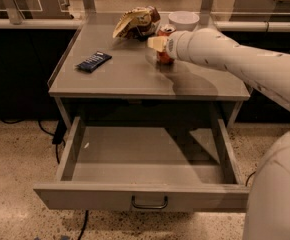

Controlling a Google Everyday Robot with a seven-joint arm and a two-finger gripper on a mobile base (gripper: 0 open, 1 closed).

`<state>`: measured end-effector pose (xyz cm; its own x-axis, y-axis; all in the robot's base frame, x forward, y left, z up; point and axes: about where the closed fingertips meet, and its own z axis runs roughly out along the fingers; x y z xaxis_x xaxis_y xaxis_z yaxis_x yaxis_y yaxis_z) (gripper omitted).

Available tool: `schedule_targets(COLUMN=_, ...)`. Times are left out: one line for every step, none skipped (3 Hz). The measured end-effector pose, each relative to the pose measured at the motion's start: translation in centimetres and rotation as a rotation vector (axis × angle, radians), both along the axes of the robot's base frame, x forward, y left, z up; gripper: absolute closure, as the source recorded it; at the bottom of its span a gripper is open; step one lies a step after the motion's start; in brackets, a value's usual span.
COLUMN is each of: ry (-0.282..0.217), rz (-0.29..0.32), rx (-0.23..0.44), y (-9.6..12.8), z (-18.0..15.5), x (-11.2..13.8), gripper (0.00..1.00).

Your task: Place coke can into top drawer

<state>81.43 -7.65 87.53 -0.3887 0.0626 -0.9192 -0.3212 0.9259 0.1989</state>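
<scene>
The coke can point(163, 58) stands upright on the back right part of the grey table top point(130, 79), just in front of the white bowl point(183, 20). My gripper point(157, 44) is at the end of the white arm that comes in from the right. It sits at the can's left front side and hides the can's middle. The top drawer point(110, 196) is pulled fully open below the table. Its inside holds nothing, and its dark loop handle point(149, 204) is at the centre of the front panel.
A crumpled yellow and brown snack bag point(135, 23) lies left of the can at the back. A dark blue bar wrapper point(93, 61) lies on the table's left side. My white base point(277, 194) fills the lower right corner. Cables run on the speckled floor at the left.
</scene>
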Motion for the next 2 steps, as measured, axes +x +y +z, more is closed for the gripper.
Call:
schedule_targets(ry=0.000, rz=0.000, rx=0.000, y=0.00, z=0.00, x=0.00, gripper=0.62)
schedule_targets(ry=0.000, rz=0.000, rx=0.000, y=0.00, z=0.00, x=0.00, gripper=0.86)
